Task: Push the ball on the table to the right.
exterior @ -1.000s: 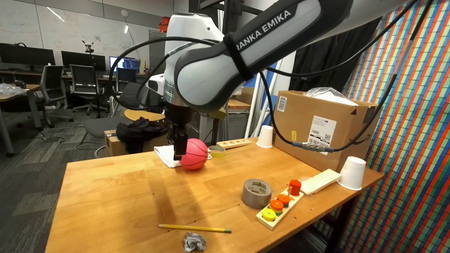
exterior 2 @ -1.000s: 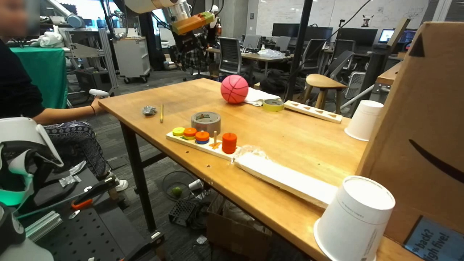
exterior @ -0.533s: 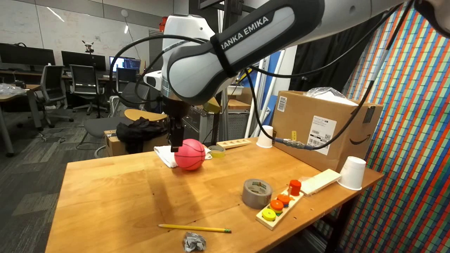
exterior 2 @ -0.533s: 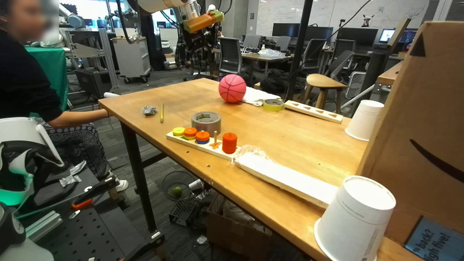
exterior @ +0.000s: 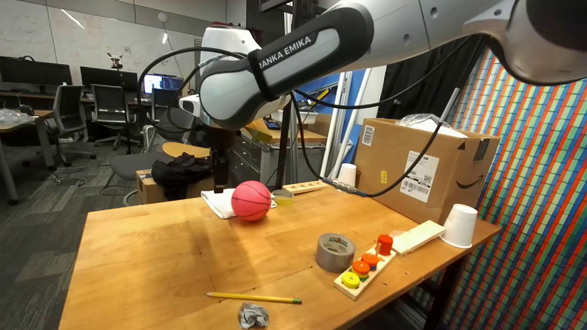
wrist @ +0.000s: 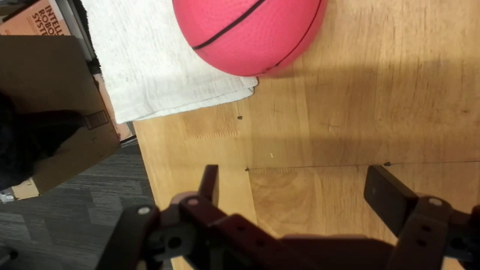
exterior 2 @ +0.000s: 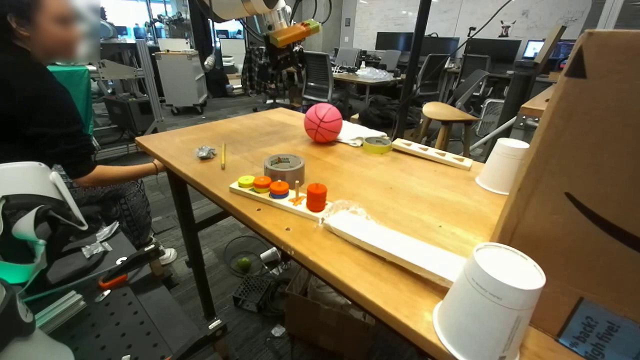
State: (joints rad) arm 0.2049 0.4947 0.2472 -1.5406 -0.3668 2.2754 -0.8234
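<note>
The ball (exterior: 251, 200) sits on the surface (exterior: 151, 247), over by the far edge in both exterior views. The wrist view has it overlapping a corner of the towel (wrist: 150, 63); whether it rests on the towel, no telling.

And the jaws: spread wide, nothing between them, hanging above the surface to the ball's left in both exterior views. No contact! In the wrist view a stretch of surface shows between them and the ball.

So where does the task stand? Whose right is meant isn't spelled out. Take it as right in the exterior views, and the jaws look set on the pushing side, with the push itself probably yet to be made. A push already finished can't be ruled out from here. On the likelier reading, all that counts is left: get down to the ball's height, meet its side, roll it along, ease off before it runs away.

What waits over there? The yellow tape (exterior: 284, 201) near the ball, then the slotted board (exterior 2: 431, 157), then a cup (exterior: 347, 173) and the box (exterior: 394, 160). A rightward roll might well find that tape first! The gray tape (exterior: 331, 262), peg board (exterior: 347, 291), pencil (exterior: 254, 298) and foil (exterior: 253, 315) lie well apart from the ball.
</note>
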